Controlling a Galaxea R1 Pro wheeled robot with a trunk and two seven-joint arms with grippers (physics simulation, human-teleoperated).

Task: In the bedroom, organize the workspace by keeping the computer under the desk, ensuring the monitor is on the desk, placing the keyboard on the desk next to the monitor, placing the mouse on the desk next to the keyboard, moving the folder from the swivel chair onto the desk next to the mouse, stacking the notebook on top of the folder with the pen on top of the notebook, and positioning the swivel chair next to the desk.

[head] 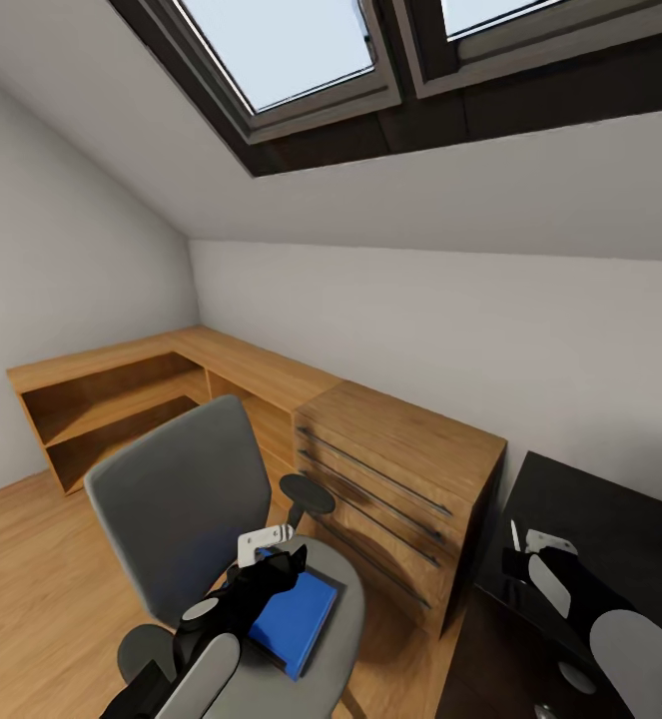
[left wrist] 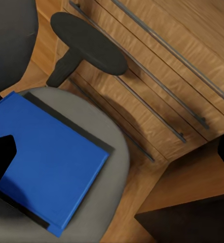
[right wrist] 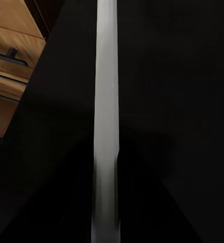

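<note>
Currently your left gripper [head: 289, 561] hovers just above the folder [head: 296, 619] lying on the swivel chair [head: 176, 494] seat; whether its fingers are apart cannot be told. Your right gripper [head: 515, 549] is clamped on the pen [right wrist: 106, 116] above the desk [head: 620, 529]. A shallow grasp may slide the folder off the seat edge or roll the chair.

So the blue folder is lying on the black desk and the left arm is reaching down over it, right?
Not quite. The blue folder lies on the grey seat of the swivel chair, not on the black desk. The left gripper is indeed reaching down over it. The head view shows this, and the left wrist view confirms the folder on the seat.
</note>
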